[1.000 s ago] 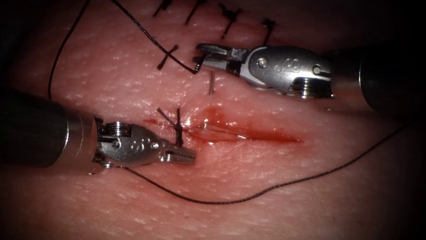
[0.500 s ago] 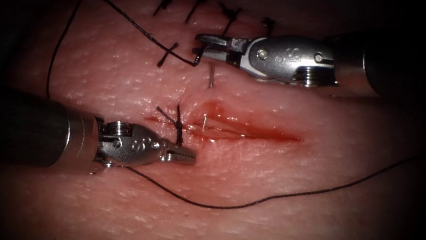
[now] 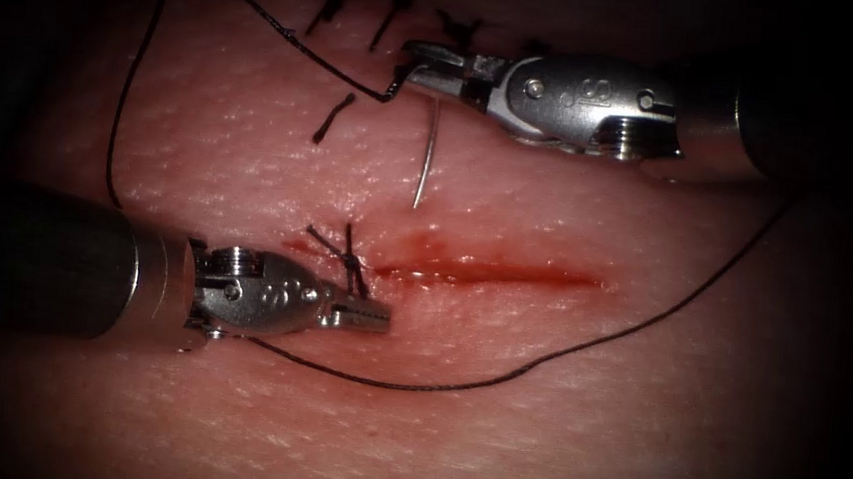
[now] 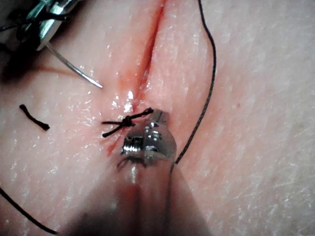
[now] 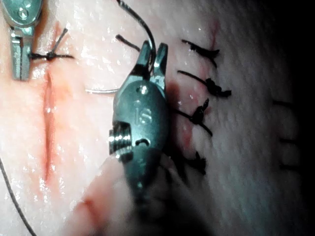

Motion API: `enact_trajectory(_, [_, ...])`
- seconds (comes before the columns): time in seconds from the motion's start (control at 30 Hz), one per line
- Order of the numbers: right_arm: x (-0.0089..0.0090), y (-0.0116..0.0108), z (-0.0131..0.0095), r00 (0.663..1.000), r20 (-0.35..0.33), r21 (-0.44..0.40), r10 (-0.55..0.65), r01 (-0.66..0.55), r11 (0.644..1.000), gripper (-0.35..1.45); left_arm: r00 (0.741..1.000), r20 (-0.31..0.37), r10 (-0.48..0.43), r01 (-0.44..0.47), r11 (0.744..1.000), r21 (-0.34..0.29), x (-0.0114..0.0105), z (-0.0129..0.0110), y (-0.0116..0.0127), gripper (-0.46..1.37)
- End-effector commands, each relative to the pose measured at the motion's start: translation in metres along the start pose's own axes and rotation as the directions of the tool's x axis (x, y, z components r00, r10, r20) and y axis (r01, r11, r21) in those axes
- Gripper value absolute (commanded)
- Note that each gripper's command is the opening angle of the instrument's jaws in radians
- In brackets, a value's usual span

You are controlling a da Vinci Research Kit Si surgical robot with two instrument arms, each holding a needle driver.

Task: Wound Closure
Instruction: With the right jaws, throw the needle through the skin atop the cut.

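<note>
Pork-belly tissue (image 3: 556,399), pale and moist, forms the whole ground; dark margins beyond.

Item 1, right tool (image 3: 413,73): jaws clamped on the needle (image 3: 428,154) at its thread end, above the cut (image 3: 484,272) in the endoscope view. Needle hangs free of the tissue, its point aimed down toward the cut and stopping short of it.

Item 2, left tool (image 3: 366,316): jaws closed, holding nothing, resting just below the cut's left end beside a tied knot (image 3: 349,261) with short cut ends.

Item 3, thread (image 3: 436,386): one run leaves the right tool's jaws, climbs up-left and curves down behind the left tool's shaft; another run sweeps along below the cut and rises toward the right edge.

Item 4, red fluid (image 3: 426,245): pooled along the cut and just above it.

Item 5, loose cut end of thread (image 3: 333,120), lying left of the needle; a row of finished stitches (image 3: 395,7) along the upper border.

Risks, as judged: the needle, gripped so near its end, could swivel in the jaws; the long slack loop could snag on the left tool or the knot.

Obscured: the join of thread and needle is lost within the right tool's jaws; where the thread goes behind the left shaft cannot be made out; the rightmost stitches are hidden behind the right tool.
</note>
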Motion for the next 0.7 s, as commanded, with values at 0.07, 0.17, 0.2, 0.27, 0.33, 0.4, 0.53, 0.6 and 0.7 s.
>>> enact_trajectory(0.07, [-0.0004, -0.0006, 0.0000, 1.000, 0.005, 0.010, -0.008, 0.008, 1.000, -0.35, 1.000, 0.000, -0.001, 0.001, 1.000, -0.008, 0.0000, -0.0001, 0.0000, -0.35])
enact_trajectory(0.17, [-0.0011, -0.0017, -0.0001, 1.000, 0.016, 0.024, -0.021, 0.020, 0.999, -0.35, 1.000, 0.000, -0.001, 0.001, 1.000, -0.009, 0.0001, -0.0001, 0.0000, -0.35])
enact_trajectory(0.2, [-0.0013, -0.0020, -0.0001, 1.000, 0.018, 0.028, -0.024, 0.023, 0.999, -0.35, 1.000, 0.000, -0.001, 0.001, 1.000, -0.009, 0.0001, -0.0001, 0.0000, -0.35])
enact_trajectory(0.27, [-0.0016, -0.0024, -0.0001, 0.999, 0.021, 0.039, -0.029, 0.028, 0.999, -0.35, 1.000, 0.000, -0.001, 0.001, 1.000, -0.009, 0.0001, -0.0001, 0.0000, -0.35])
enact_trajectory(0.33, [-0.0019, -0.0032, 0.0000, 0.999, 0.025, 0.057, -0.035, 0.034, 0.998, -0.35, 1.000, 0.000, -0.001, 0.001, 1.000, -0.009, 0.0001, -0.0001, 0.0000, -0.35])
enact_trajectory(0.4, [-0.0023, -0.0042, 0.0002, 0.999, 0.031, 0.069, -0.043, 0.041, 0.997, -0.35, 1.000, 0.000, -0.001, 0.001, 1.000, -0.009, 0.0001, -0.0001, 0.0000, -0.35])
enact_trajectory(0.53, [-0.0039, -0.0067, 0.0006, 0.999, 0.039, 0.069, 0.003, -0.006, 0.998, -0.35, 1.000, 0.000, -0.001, 0.001, 1.000, -0.009, 0.0001, -0.0001, -0.0001, -0.35])
enact_trajectory(0.6, [-0.0047, -0.0076, 0.0005, 0.999, 0.046, 0.050, 0.016, -0.019, 0.999, -0.35, 1.000, 0.000, -0.001, 0.001, 1.000, -0.009, 0.0001, -0.0001, -0.0001, -0.35])
enact_trajectory(0.7, [-0.0062, -0.0091, 0.0002, 0.996, 0.056, 0.019, 0.063, -0.064, 0.998, -0.35, 1.000, 0.000, -0.001, 0.001, 1.000, -0.009, 0.0001, -0.0001, -0.0001, -0.35])
